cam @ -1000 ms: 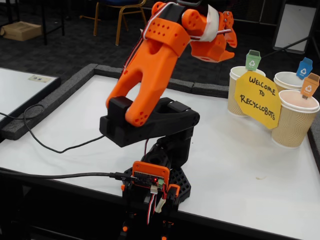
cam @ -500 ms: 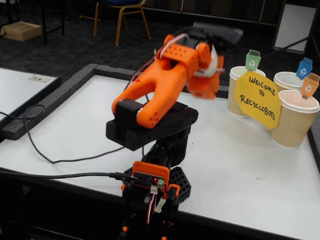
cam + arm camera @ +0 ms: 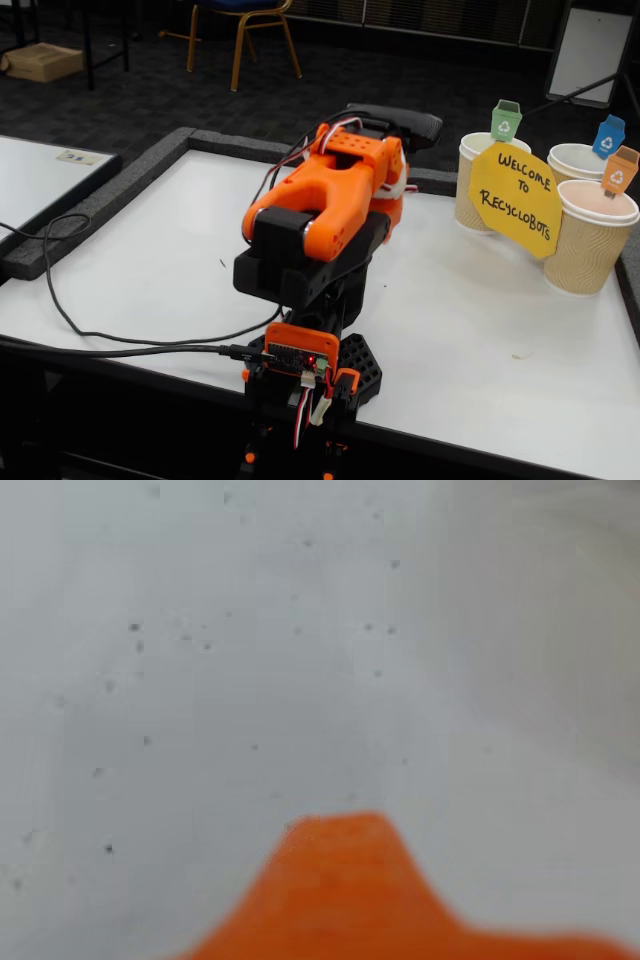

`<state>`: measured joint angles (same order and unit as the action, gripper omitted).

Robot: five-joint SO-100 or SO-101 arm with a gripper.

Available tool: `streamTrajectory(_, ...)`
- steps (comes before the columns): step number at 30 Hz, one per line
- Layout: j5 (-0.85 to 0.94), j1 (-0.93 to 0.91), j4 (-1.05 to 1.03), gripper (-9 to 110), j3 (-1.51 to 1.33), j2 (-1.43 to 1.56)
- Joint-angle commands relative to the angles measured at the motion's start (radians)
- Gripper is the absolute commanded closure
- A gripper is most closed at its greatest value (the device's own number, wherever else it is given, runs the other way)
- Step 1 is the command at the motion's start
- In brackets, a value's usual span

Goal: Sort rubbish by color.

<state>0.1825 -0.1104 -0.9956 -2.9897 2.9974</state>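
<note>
In the fixed view a black cable [image 3: 120,345] trails across the left part of the white table [image 3: 480,350] to the arm's base. The orange arm [image 3: 325,205] stands at the table's near edge, folded low and forward over its black base, with a circuit board [image 3: 297,358] (a small red light showing on it) at the front. The gripper is hidden behind the arm's own body there. In the wrist view only a blurred orange tip of the gripper [image 3: 340,880] rises from the bottom edge against speckled white table surface, so whether it is spread or pressed together cannot be told. To the right stand three beige ribbed paper cups [image 3: 585,245] with coloured tags, a yellow sign [image 3: 515,197] leaning against them. No crumpled paper wad appears in either view.
</note>
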Motion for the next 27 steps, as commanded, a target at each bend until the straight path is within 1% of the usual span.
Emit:
streamTrajectory(1, 0.009, 0.017, 0.049, 101, 0.011, 0.026)
streamTrajectory(15, 0.009, 0.060, 0.072, 101, -0.008, 0.026)
streamTrajectory(27, 0.009, 0.051, -0.035, 101, -0.026, 0.149)
